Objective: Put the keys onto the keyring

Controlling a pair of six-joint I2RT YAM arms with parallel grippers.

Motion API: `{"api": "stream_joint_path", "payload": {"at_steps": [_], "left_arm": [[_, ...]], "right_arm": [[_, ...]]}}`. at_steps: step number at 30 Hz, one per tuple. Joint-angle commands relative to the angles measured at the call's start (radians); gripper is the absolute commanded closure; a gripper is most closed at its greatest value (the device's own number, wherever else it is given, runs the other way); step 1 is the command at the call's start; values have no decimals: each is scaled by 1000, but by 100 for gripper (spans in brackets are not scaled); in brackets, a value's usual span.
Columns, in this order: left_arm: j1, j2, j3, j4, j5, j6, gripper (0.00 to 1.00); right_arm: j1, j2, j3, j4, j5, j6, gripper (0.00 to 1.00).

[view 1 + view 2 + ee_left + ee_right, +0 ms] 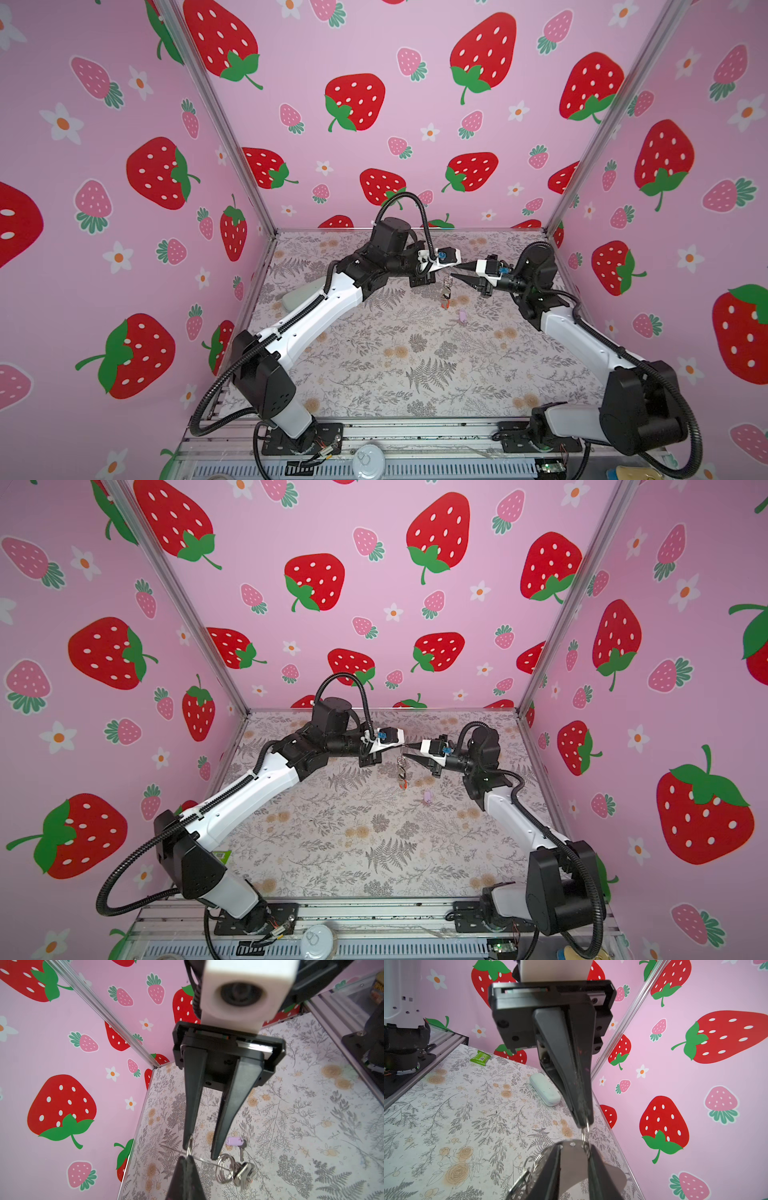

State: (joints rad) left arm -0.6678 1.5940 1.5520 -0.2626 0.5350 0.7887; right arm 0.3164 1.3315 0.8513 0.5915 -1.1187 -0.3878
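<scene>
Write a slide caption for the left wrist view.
Left gripper shut on the keyring, right gripper open beside it; keys hang nearby, a lilac-tagged key lies on the table.

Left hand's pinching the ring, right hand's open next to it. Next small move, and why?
Probably close the right hand again at the keyring, not lower it toward the lilac-tagged key. That key lies alone on the table, apart from the keyring, which the left hand pinches in the air with other keys dangling below. The right hand's jaws are open and grip nothing.

Loose key (462, 316) lies on table (374, 365) (right of the keyring (447, 283)).
</scene>
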Motion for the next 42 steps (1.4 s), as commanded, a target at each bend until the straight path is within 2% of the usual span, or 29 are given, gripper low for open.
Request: {"api": "stream_joint_path", "payload": {"at_steps": [1,8,14,19,28,42], "left_arm": [[9,-39,-35,196,109,-109,100],[28,-56,-101,358,176,-236,100],[30,-66,-148,447,188,-289,100],[34,-79,-187,525,188,-328,100],[39,-107,-210,583,192,-363,100],[39,-98,-213,571,231,-378,100]], "right_arm": [[-7,-15,-16,137,-46,95,74],[-7,-10,-36,342,-44,266,79],[-7,-5,-49,473,-26,387,82],[-7,2,-47,505,-21,431,84],[-7,3,-60,504,-18,428,85],[-8,16,-43,627,18,533,80]]}}
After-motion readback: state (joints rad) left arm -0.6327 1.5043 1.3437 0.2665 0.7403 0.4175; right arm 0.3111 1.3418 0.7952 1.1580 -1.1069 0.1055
